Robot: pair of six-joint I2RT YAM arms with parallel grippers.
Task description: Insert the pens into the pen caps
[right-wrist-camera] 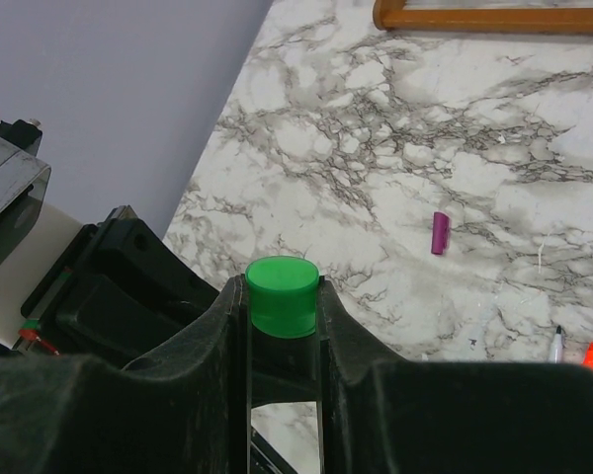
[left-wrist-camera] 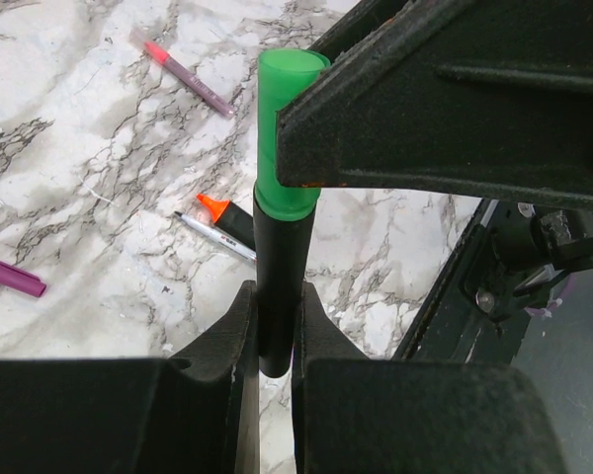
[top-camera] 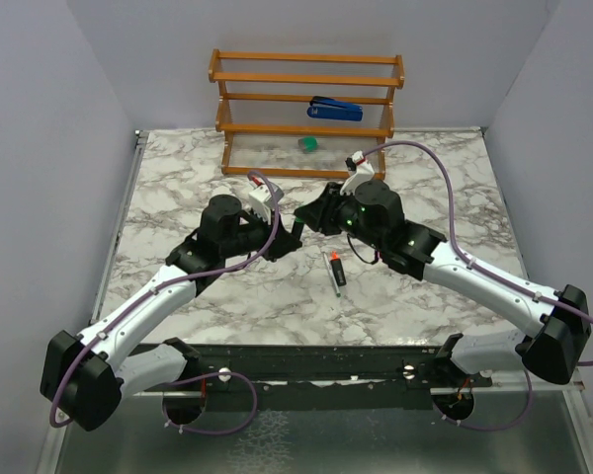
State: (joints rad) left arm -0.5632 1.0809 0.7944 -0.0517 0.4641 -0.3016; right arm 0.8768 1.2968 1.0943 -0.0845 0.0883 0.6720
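My left gripper [top-camera: 295, 229] and right gripper [top-camera: 319, 210] meet above the table's middle. In the left wrist view my left gripper [left-wrist-camera: 274, 296] is shut on a stubby black marker [left-wrist-camera: 280, 247] that stands upright. A bright green cap [left-wrist-camera: 285, 128] sits on the marker's top end. In the right wrist view my right gripper [right-wrist-camera: 284, 286] is shut on that green cap [right-wrist-camera: 282, 294]. An orange-tipped marker [left-wrist-camera: 227, 215], a thin grey pen [left-wrist-camera: 212, 237], a thin pink pen [left-wrist-camera: 183, 71] and a magenta-purple cap [left-wrist-camera: 12, 278] lie on the marble. The orange and pale pink caps are out of view.
A wooden rack [top-camera: 306, 109] stands at the back with a blue stapler [top-camera: 334, 109] on a shelf and a green block [top-camera: 308, 144] below. The orange-tipped marker [top-camera: 334, 269] lies near the right arm. The magenta cap also shows in the right wrist view [right-wrist-camera: 440, 233].
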